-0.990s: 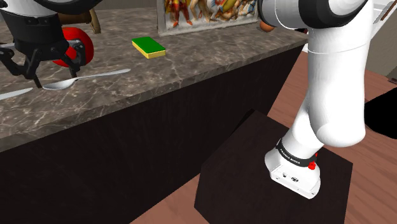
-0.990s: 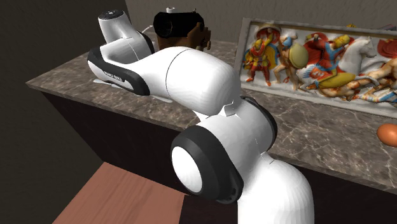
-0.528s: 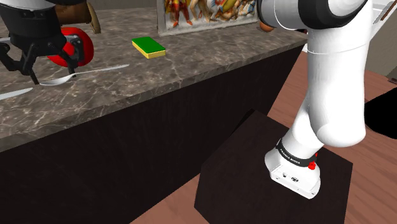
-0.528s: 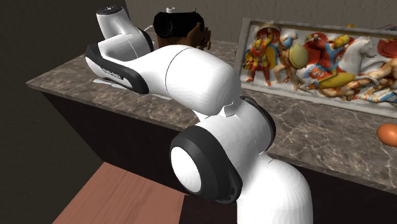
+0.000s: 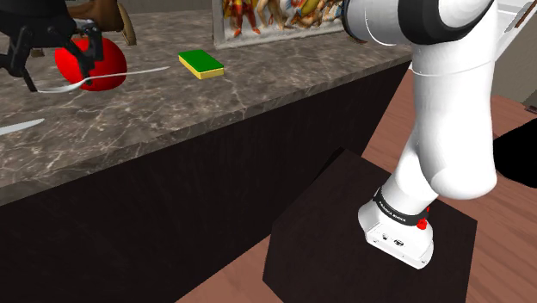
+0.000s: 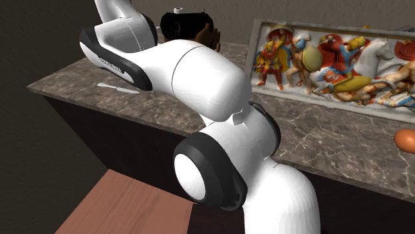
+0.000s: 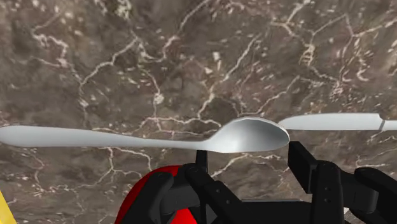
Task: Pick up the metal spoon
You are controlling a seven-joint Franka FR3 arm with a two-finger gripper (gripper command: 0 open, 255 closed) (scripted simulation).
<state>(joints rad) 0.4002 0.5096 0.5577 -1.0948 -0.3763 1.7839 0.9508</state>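
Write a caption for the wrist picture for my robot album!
Black gripper clasping a silvery spoon near its bowl, above a dark marbled counter.

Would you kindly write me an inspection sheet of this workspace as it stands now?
Surface: dark veined stone counter; no spills seen.
Job's things: spoon, pale grey, lying level, clasped near its bowl and apparently lifted off the counter.
Clutter: red round thing behind the spoon; green sponge with a yellow underside; second utensil, perhaps a knife, flat on the counter; orange egg-shaped thing.
Grippers: gripper shut on the spoon.
Cables: nothing seen.
Surroundings: colourful picture standing at the counter's back; dark stand on a wooden floor.
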